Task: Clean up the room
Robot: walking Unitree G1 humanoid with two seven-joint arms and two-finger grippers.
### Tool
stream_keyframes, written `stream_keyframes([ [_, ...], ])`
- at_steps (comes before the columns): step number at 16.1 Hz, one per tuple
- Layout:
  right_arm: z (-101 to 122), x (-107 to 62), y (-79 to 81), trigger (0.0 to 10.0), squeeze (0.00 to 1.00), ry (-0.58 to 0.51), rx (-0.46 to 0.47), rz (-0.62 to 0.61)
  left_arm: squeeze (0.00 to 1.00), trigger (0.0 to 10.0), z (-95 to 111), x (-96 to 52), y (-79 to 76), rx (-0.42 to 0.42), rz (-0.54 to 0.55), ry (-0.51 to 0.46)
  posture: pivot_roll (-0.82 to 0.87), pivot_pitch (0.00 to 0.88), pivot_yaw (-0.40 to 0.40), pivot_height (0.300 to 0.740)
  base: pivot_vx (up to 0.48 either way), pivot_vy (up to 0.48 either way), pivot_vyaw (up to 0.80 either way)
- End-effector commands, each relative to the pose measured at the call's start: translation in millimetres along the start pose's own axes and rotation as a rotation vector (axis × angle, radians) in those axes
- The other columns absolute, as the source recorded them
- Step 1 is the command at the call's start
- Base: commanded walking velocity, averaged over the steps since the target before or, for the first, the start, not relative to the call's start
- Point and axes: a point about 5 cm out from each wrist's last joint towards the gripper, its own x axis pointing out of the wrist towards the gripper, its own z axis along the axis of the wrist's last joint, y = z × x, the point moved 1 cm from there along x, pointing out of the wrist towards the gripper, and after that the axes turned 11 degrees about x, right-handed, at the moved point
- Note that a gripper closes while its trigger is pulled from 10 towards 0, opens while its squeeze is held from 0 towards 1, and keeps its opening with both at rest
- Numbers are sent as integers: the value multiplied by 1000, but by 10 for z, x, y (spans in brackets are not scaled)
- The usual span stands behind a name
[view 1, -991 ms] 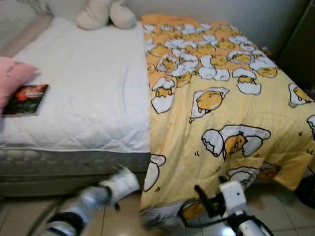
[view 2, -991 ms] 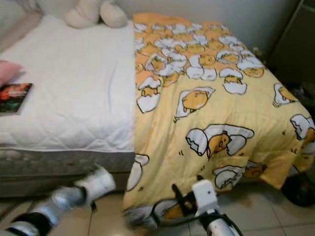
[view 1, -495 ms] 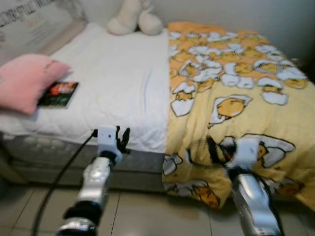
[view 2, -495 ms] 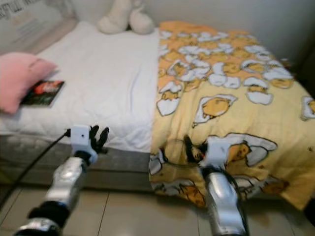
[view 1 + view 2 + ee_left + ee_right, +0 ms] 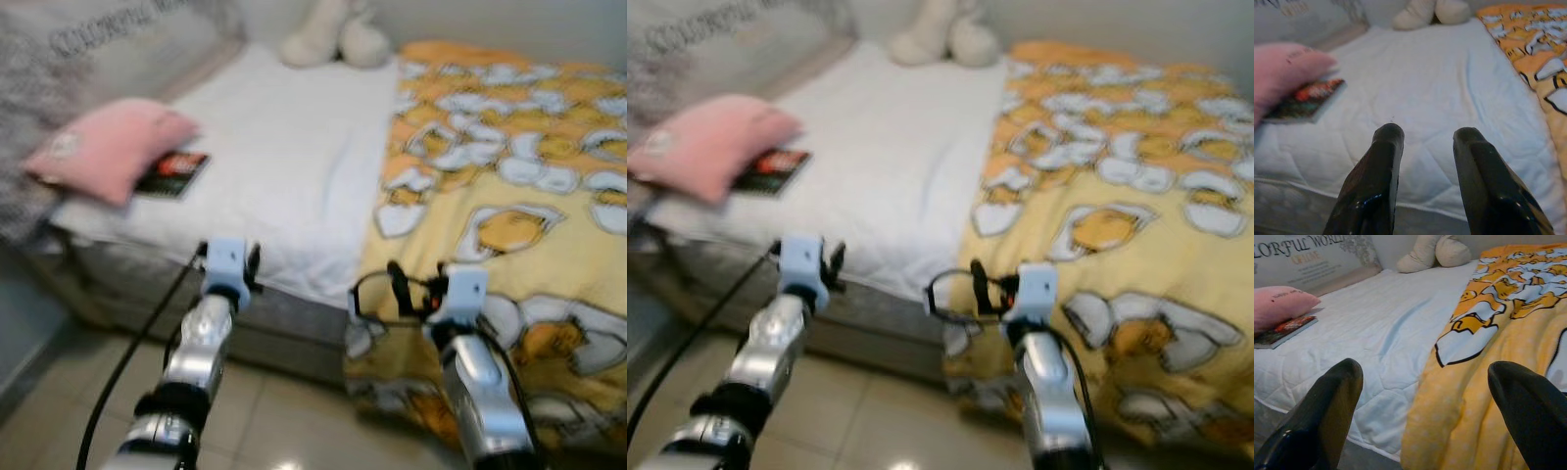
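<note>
A bed with a white quilted mattress [image 5: 294, 166] has a yellow blanket [image 5: 509, 196] with egg cartoon prints over its right half, hanging to the floor. A pink pillow [image 5: 113, 147] lies at the left edge, partly on a dark book [image 5: 174, 174]. A cream plush toy [image 5: 338, 39] sits at the far end. My left gripper [image 5: 252, 266] is open in front of the mattress edge, holding nothing [image 5: 1428, 134]. My right gripper [image 5: 397, 284] is wide open in front of the blanket's left border [image 5: 1422, 369].
Pale floor tiles [image 5: 274, 421] lie between me and the bed. The grey bed base [image 5: 284, 328] runs below the mattress. A board with printed lettering [image 5: 1298, 254] stands along the bed's left side. Black cables trail from both wrists.
Both arms have risen from near the floor to the height of the bed edge. The camera has swung left, bringing the pink pillow and book further into view.
</note>
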Motion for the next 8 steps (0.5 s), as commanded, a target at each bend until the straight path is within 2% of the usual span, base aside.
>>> stream_keyframes([
  [1, -14, -20, -27, 10000, 0, -2, -1, -9, 0, 10000, 52, 8, -76, 39, -31, -21, 40, 0, 71, 740, 0, 0, 444],
  [2, -13, -25, -37, 10000, 0, -3, -2, -11, 0, 10000, 72, 5, -111, 38, -44, -35, 40, 0, 71, 740, 0, 0, 444],
  [3, -11, -24, -42, 10000, 0, -5, -13, -6, 0, 10000, 81, 4, -142, -8, -45, -30, 36, 0, 73, 740, 480, 0, 419],
  [5, -27, 2, 2, 10000, 0, -2, -10, 16, 0, 10000, 61, 23, -144, -55, 1, 13, 37, 0, 74, 740, 480, 0, 0],
  [7, -11, 27, 29, 10000, 0, -6, 1, 25, 0, 10000, 11, -2, -222, 11, -26, 33, 44, 0, 72, 740, 422, 0, 0],
  [8, 21, 15, -6, 10000, 0, -18, 10, 10, 0, 10000, -52, -57, -224, 7, -40, 37, 46, 0, 70, 740, 0, 0, 0],
])
